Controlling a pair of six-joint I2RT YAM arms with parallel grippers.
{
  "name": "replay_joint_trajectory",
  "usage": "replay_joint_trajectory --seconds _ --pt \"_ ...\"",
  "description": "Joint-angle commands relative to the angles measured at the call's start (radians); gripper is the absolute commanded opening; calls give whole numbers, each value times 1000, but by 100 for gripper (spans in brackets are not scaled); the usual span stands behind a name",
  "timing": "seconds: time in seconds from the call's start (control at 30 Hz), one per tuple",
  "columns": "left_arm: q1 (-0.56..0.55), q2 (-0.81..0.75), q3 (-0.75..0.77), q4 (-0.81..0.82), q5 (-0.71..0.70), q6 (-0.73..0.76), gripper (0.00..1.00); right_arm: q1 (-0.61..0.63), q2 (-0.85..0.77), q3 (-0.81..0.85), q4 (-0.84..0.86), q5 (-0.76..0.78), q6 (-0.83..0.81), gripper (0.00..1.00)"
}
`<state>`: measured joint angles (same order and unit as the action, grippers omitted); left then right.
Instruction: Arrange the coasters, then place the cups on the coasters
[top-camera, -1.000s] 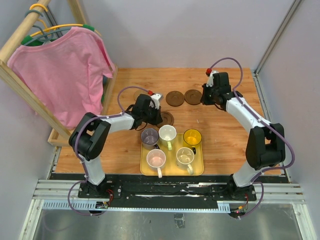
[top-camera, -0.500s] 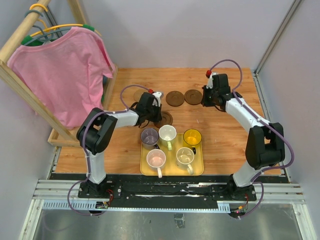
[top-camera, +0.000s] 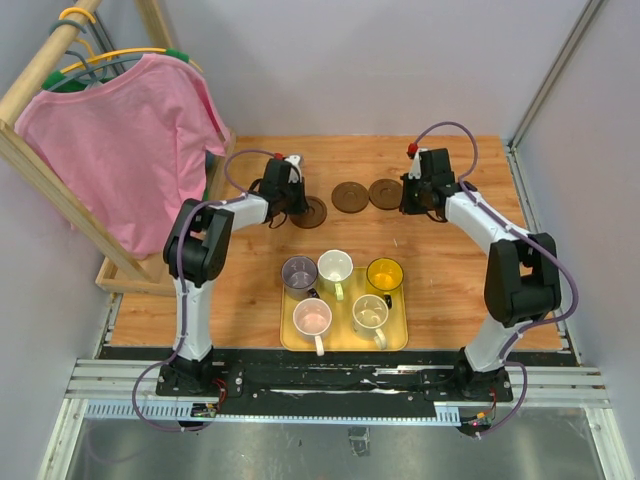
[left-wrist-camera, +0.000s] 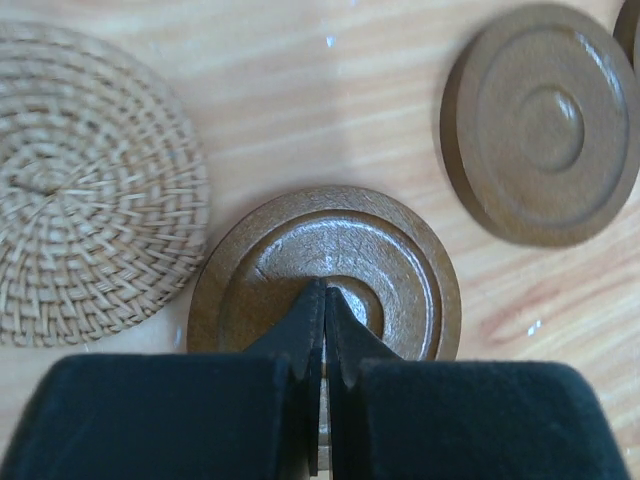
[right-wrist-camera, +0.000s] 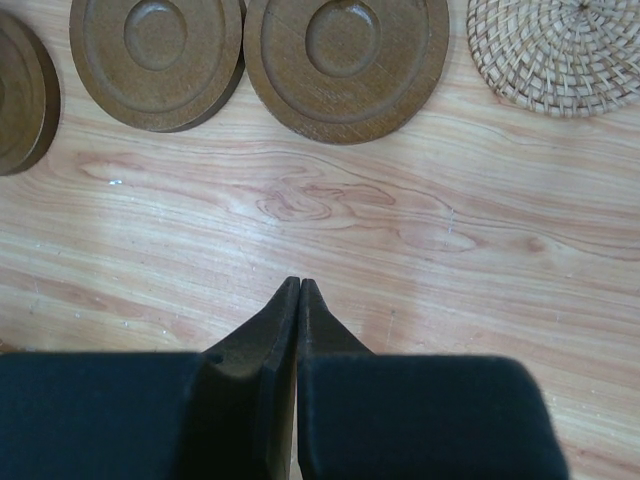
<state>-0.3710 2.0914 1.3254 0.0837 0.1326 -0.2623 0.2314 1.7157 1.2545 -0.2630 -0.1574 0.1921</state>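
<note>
Three dark brown coasters lie in a row at the back of the table (top-camera: 312, 211) (top-camera: 350, 196) (top-camera: 385, 192). My left gripper (top-camera: 297, 204) is shut, its tips resting on the leftmost dark coaster (left-wrist-camera: 325, 270). A woven tan coaster (left-wrist-camera: 90, 180) lies just left of it. My right gripper (top-camera: 408, 203) is shut over bare wood (right-wrist-camera: 300, 285), short of two dark coasters (right-wrist-camera: 155, 60) (right-wrist-camera: 345, 60) and another woven coaster (right-wrist-camera: 560, 50). Several cups stand on the yellow tray (top-camera: 345, 342): grey-purple (top-camera: 299, 272), white-greenish (top-camera: 335, 267), yellow (top-camera: 384, 274), pink (top-camera: 313, 317), cream (top-camera: 370, 313).
A wooden clothes rack (top-camera: 60, 190) with a pink shirt (top-camera: 130, 150) stands along the table's left edge. Grey walls close in the back and the right side (top-camera: 560, 200).
My left gripper, shut, has slid back and to the left, and the dark coaster under its tips moved with it into line with the other two. The right gripper barely shifted.
</note>
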Motion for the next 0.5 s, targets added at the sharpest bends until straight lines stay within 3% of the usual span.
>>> replay_joint_trajectory --seconds 0.0,0.47 --pt "11 89 102 -68 21 -7 0 1 24 46 -19 -11 6 1" --pt "52 224 290 -76 93 -81 0 1 74 55 -14 -21 13 1"
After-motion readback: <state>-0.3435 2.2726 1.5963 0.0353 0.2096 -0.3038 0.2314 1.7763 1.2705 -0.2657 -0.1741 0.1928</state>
